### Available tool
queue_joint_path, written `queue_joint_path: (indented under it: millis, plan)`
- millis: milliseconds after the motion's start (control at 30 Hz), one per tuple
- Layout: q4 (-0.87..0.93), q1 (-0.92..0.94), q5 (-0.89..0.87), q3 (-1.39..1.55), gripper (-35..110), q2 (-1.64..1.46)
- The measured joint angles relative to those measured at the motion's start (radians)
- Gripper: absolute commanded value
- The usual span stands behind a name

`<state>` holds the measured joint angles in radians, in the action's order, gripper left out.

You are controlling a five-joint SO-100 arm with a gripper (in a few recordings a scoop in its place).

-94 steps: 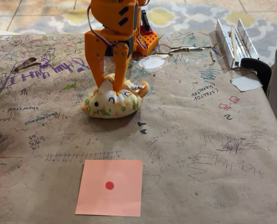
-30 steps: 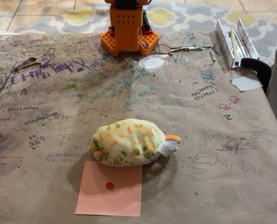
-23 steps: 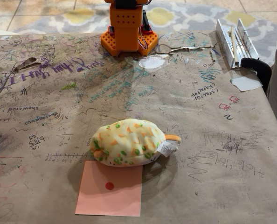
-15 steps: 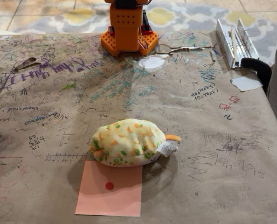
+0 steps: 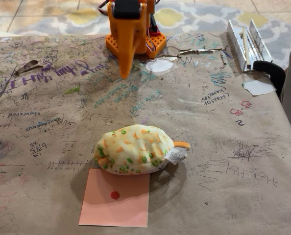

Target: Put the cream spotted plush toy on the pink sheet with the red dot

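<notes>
Your gripper (image 5: 124, 73) has swung back down into view by the base, its jaws closed to a point and empty. The cream spotted plush toy (image 5: 134, 149) hasn't moved, overlapping only the far edge of the pink sheet with the red dot (image 5: 115, 198). To the right, the metal rails (image 5: 247, 43) and black clamp (image 5: 272, 69) sit well clear.

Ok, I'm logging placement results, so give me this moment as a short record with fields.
plush: cream spotted plush toy lying on the table, tail and tag toward picture right
target: pink sheet, red dot uncovered
overlap: plush covers only the sheet's far edge
end effector: raised near the arm base, far from the plush, holding nothing
placement: partial, off centre
</notes>
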<state>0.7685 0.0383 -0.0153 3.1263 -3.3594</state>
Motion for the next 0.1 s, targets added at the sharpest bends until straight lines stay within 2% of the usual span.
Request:
queue_joint_path:
  millis: [100]
  plan:
    - [0.031, -0.006, -0.012, 0.0, 0, 0.0]
